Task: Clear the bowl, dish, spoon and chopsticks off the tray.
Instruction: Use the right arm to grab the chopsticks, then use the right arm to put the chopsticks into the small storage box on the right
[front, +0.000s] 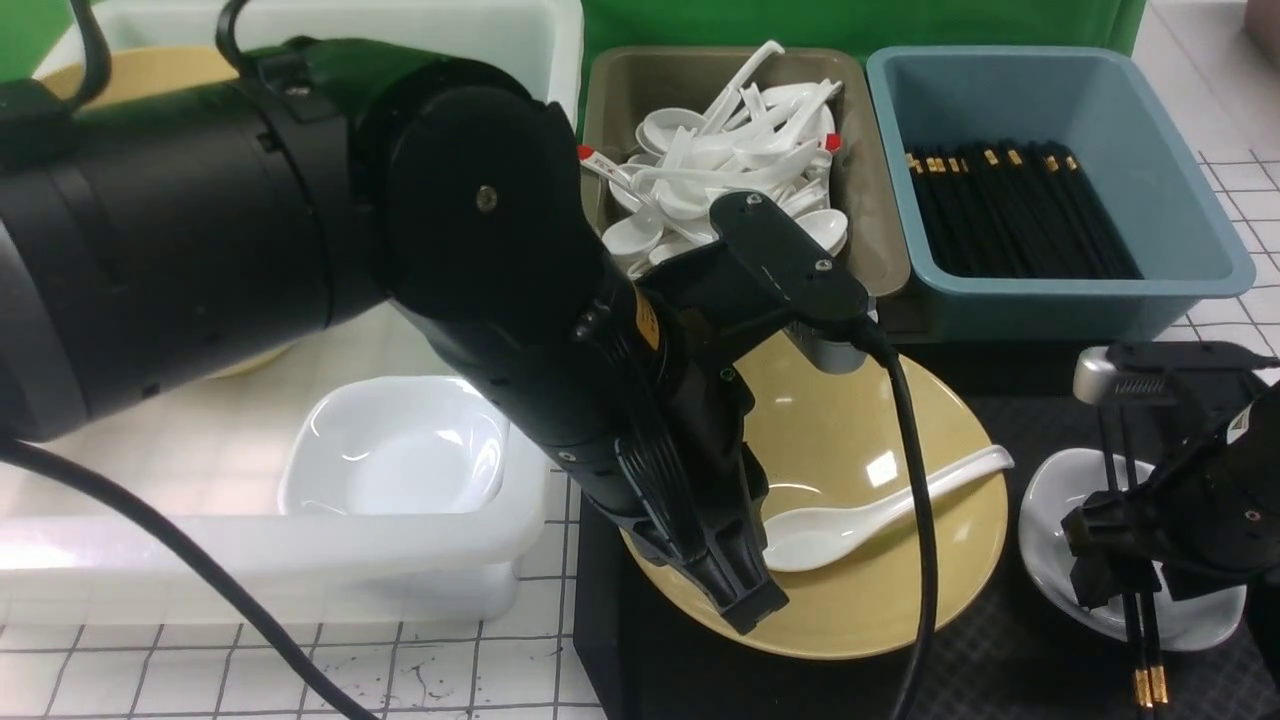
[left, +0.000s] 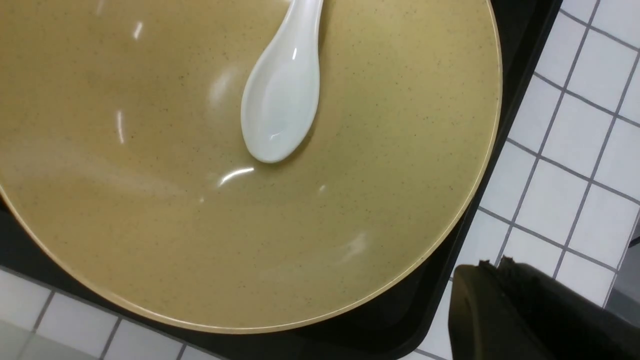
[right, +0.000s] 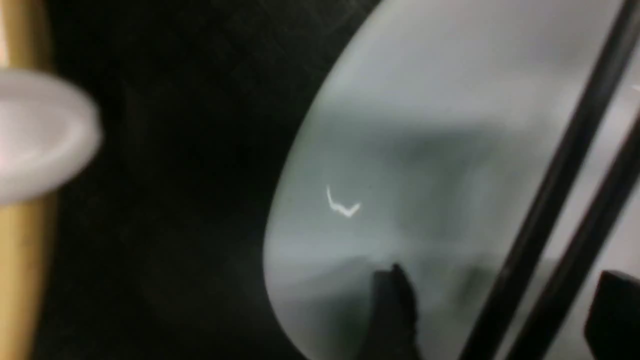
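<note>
Right black two-fingered gripper (right: 492, 312), fingers wide apart and empty, straddles the long black gold-banded chopsticks (front: 1135, 600) across the white rounded-square dish (front: 1062, 520), right of the left gripper (front: 755, 612), closed, empty. Chopstick pickup seems under way; closing squarely comes next.

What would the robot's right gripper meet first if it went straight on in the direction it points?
The right gripper would probably first meet the thin black chopsticks, lying between its open fingers, over the glossy white dish; exact depth is unclear.
</note>
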